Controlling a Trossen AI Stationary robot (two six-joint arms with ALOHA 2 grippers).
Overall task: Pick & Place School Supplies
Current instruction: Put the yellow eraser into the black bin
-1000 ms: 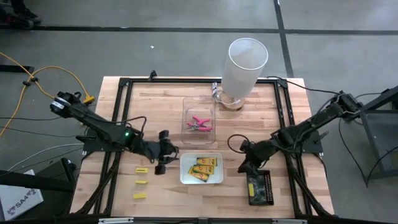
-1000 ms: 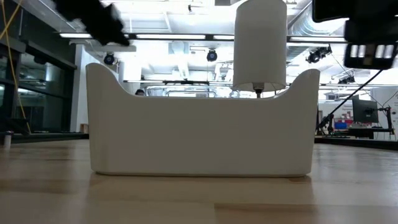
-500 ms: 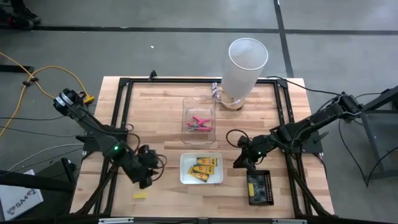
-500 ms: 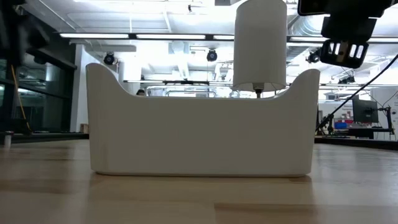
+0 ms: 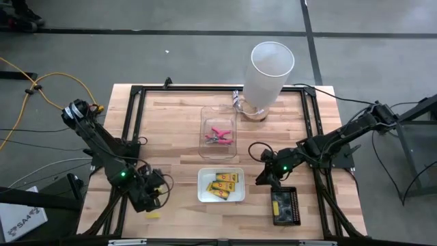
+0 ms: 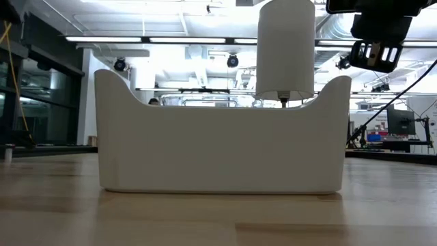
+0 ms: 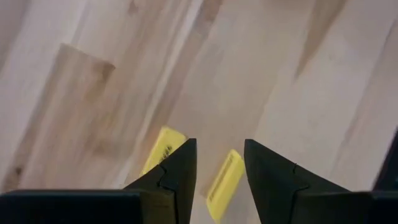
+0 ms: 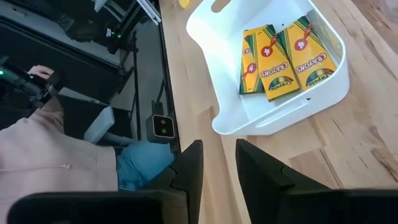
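in the high view the left gripper (image 5: 151,199) hangs over the near-left part of the wooden table (image 5: 177,123), just above a small yellow block (image 5: 153,214); the right gripper (image 5: 266,179) sits between the white tray (image 5: 202,195) holding yellow crayon boxes (image 5: 223,184) and the black tray (image 5: 285,206) at the near right. a clear tray (image 5: 205,115) farther back holds pink-handled scissors (image 5: 218,136), and a tall white cylinder (image 5: 268,75) stands at the far edge. in the low view the white tray's wall (image 6: 218,147) fills the middle, the cylinder rises behind it, and the right gripper shows dark at upper right. in the left wrist view the left gripper's fingers (image 7: 177,171) stand parted with nothing held, over two yellow blocks (image 7: 225,182) lying on the wood. in the right wrist view the right gripper's fingers (image 8: 188,168) are slightly apart and empty, near the white tray with its crayon boxes; a person's pink sleeve (image 8: 43,165) shows beyond the table.
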